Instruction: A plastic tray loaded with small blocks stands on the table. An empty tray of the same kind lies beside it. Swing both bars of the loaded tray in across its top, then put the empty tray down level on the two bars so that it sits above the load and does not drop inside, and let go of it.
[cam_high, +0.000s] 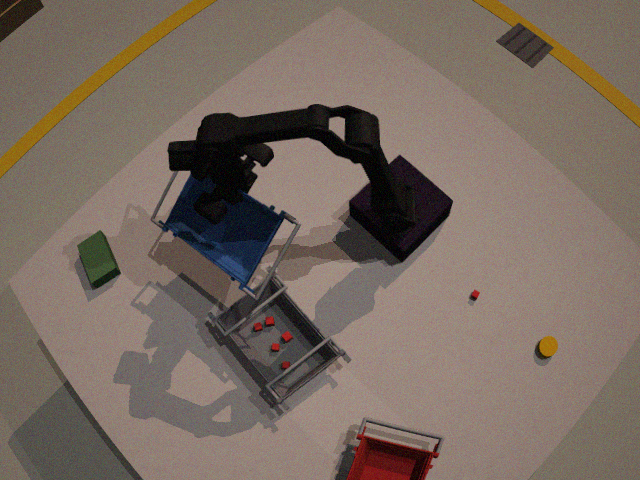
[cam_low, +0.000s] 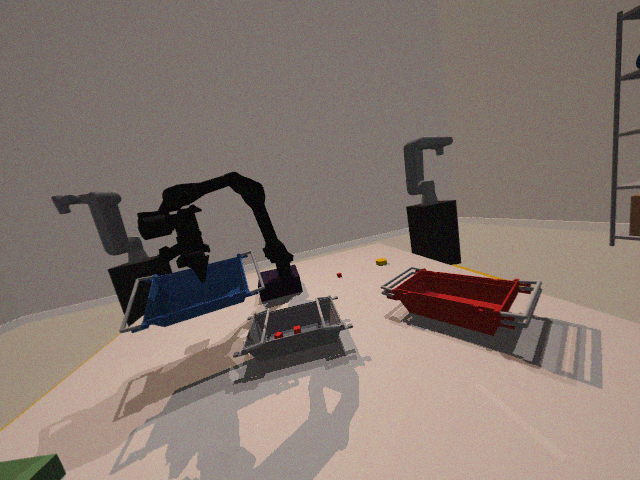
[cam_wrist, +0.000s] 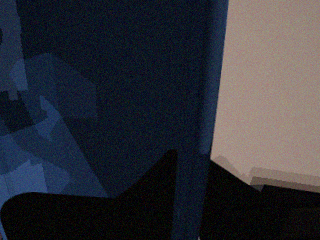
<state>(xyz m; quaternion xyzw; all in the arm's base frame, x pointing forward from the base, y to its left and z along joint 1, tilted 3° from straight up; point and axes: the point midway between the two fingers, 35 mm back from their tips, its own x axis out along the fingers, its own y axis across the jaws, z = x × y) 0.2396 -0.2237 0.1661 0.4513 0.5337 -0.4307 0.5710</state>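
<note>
The grey tray (cam_high: 240, 359) (cam_low: 299, 345) stands on the table with several small red blocks (cam_high: 286, 336) (cam_low: 297, 329) inside. Both its wire bars lie in across its top: one bar (cam_high: 255, 310) (cam_low: 265, 325) near one end, the other bar (cam_high: 298, 363) (cam_low: 320, 312) near the other. My gripper (cam_high: 225, 195) (cam_low: 200, 266) (cam_wrist: 182, 157) is shut on a long side wall of the empty blue tray (cam_high: 258, 227) (cam_low: 196, 294) (cam_wrist: 125, 100). The blue tray hangs in the air beside the grey one, its bars swung out. It looks somewhat tilted in the exterior view. The far finger is hidden.
A red tray (cam_high: 392, 459) (cam_low: 449, 304) with bars out stands past the grey tray. A green block (cam_high: 98, 258) (cam_low: 31, 467) lies near the table edge. A loose red block (cam_high: 475, 294) (cam_low: 339, 274) and a yellow disc (cam_high: 548, 346) (cam_low: 381, 261) lie farther off.
</note>
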